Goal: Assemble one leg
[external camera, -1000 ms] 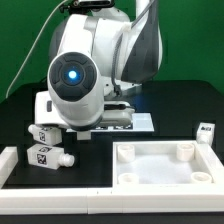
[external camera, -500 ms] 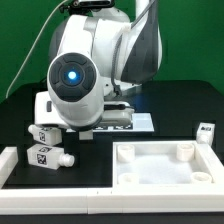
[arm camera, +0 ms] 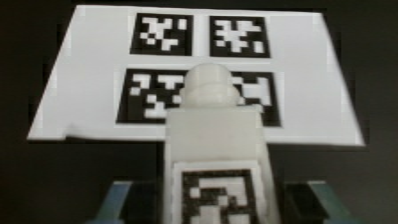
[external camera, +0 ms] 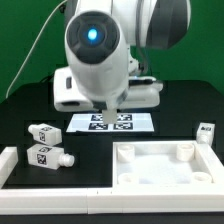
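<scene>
In the wrist view my gripper (arm camera: 217, 200) is shut on a white leg (arm camera: 214, 130). The leg's narrower end points away over the marker board (arm camera: 89, 90), and its tag mark faces the camera. The blue-grey fingers (arm camera: 130, 197) press on both of its sides. In the exterior view the gripper (external camera: 104, 112) hangs just above the marker board (external camera: 140, 122). Two more legs (external camera: 42, 133) (external camera: 45, 156) lie at the exterior view's left. Another leg (external camera: 205, 133) lies at the far right. The large white tray-like panel (external camera: 165, 180) lies at the front right.
A white L-shaped rail (external camera: 10, 165) runs along the front left corner of the black table. The arm's body fills the upper middle of the exterior view and hides the table behind the marker board.
The arm has risen and swung toward the exterior view's right, from low over the left legs to above the marker board. The two left legs now show fully.
</scene>
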Robot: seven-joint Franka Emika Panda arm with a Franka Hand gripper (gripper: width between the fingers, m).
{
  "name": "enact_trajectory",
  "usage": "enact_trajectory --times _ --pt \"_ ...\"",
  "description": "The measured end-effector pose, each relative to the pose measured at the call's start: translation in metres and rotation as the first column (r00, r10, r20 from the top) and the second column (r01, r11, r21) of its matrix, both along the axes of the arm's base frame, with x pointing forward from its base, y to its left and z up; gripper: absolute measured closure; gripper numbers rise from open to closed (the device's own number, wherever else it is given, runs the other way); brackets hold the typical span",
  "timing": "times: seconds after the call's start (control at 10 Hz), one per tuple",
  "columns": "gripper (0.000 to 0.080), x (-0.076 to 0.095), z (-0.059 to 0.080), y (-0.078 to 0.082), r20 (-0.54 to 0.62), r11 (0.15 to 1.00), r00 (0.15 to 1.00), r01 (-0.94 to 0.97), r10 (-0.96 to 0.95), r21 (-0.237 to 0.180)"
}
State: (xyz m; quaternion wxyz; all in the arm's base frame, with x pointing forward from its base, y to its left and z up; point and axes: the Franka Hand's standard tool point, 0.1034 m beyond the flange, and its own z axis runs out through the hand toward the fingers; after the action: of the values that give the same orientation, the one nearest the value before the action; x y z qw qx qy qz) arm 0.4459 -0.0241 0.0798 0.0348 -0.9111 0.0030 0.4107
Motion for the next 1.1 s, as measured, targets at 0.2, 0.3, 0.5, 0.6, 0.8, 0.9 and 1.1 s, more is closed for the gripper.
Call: enact_trajectory --times 0.2,0.3,0.5,0.6,0.8,0.9,1.1 --pt "0.0515 0.014 0.006 -0.005 0.177 1.000 0.984 -0.015 0.014 0.008" --pt "0.0515 0.018 0.005 -0.007 0.259 1.000 0.966 -0.015 0.014 0.000" --pt "0.0515 0.024 0.010 -0.003 0.362 1.000 0.932 0.003 0.003 -0.018" --pt "0.0515 0.047 0.026 0.022 0.443 1.000 0.896 -0.004 0.015 -0.024" --pt "0.0515 0.091 0.069 0.063 0.565 0.999 0.824 -0.031 0.032 -0.011" --pt "0.0515 0.104 0.078 0.075 0.611 0.999 0.791 -0.015 0.032 -0.033" --pt "0.0515 0.111 0.078 0.080 0.746 0.999 0.664 -0.022 0.043 -0.039"
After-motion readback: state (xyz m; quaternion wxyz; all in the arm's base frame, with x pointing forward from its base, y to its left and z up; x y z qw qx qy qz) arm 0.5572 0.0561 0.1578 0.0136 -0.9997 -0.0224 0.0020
